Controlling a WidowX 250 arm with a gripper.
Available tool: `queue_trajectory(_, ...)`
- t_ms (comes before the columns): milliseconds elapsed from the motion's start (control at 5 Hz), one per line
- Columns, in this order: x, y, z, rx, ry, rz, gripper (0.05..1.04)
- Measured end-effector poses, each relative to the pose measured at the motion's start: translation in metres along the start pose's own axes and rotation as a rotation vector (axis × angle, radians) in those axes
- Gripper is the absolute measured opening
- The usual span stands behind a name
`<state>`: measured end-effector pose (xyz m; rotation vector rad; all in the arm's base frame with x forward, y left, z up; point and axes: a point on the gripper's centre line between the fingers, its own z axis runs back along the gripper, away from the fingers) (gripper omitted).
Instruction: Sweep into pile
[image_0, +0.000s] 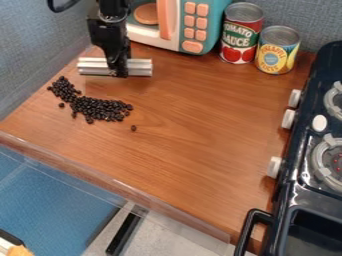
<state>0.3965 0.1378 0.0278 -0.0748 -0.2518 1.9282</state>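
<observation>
The black gripper hangs over the back left of the wood-grained counter, its jaws clamped on a silver, ribbed metal bar that sticks out to either side of them. Just in front of the bar, towards the counter's front edge, lie the dark beans, small, rounded and faintly shiny. They form an uneven, elongated patch, narrower at the end nearest the left wall and thicker towards the middle of the counter; a few sit loose at its margins, and a single bean lies apart. Behind stands a toy microwave in teal and white, with a peach handle and rounded, blocky peach buttons. Beside it are two cylindrical cans with metal rims, a taller red-and-green one and a shorter yellow-and-blue one. Along the right is a glossy black toy stove with stubby white knobs and pale grey ringed burners. Woven, grey-blue panels back the counter.
</observation>
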Motion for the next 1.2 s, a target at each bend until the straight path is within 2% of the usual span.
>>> queue_trajectory(400,-0.002,-0.014,-0.015,0.051,0.025,-0.012,0.384)
queue_trajectory(600,-0.003,-0.016,-0.017,0.080,0.023,-0.044,0.458)
queue_trajectory(800,-0.005,-0.017,-0.016,0.095,0.010,-0.074,0.773)
queue_trajectory(1000,-0.011,-0.013,-0.012,0.118,-0.020,-0.125,1.003)
queue_trajectory(1200,-0.009,-0.023,0.009,0.056,-0.048,-0.143,1.009)
